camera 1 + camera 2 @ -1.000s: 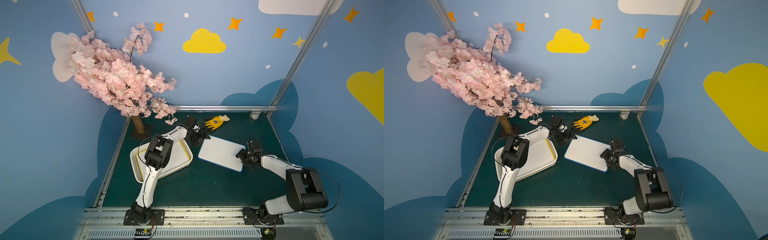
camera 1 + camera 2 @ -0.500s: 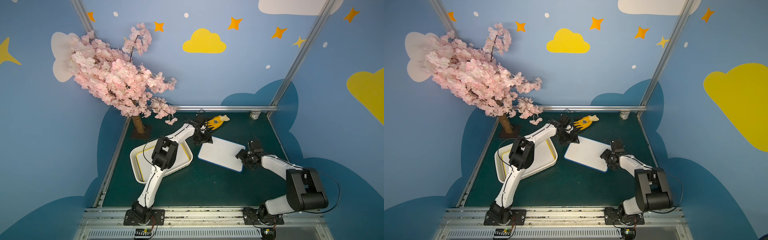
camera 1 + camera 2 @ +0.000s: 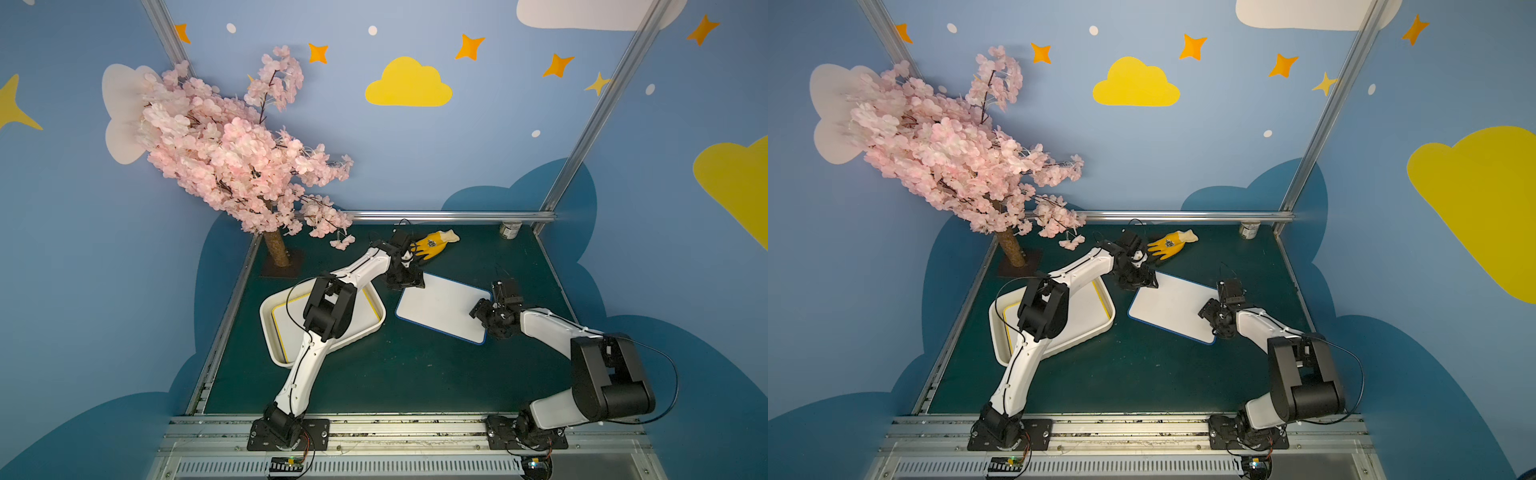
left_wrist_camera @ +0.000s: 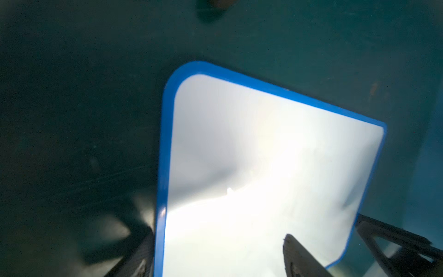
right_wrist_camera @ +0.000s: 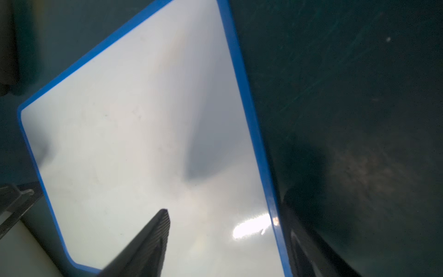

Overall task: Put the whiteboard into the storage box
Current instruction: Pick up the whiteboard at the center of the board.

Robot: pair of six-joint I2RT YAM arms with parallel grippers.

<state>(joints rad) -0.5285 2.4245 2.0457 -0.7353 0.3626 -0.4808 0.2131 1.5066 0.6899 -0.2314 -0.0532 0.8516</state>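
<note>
Two whiteboards: the blue-rimmed whiteboard (image 3: 442, 305) lies flat on the table (image 3: 395, 374) just beside the one storage box (image 3: 266, 324), which holds the yellow-rimmed whiteboard (image 3: 289, 332). Two grippers, both spread wide: the left gripper (image 3: 405, 282) straddles the blue rim at a far corner, the right gripper (image 3: 482, 311) at the opposite end.

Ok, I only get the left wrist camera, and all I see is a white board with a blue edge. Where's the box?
Observer: In both top views the storage box sits right beside that whiteboard, on the robot's left of it.
Operator: Is anything in it?
Observer: Yes, a yellow-edged whiteboard already lies flat inside.
Operator: Anything behind my gripper?
Observer: A yellow glove lies just beyond the left gripper, clear of the whiteboard.
</note>
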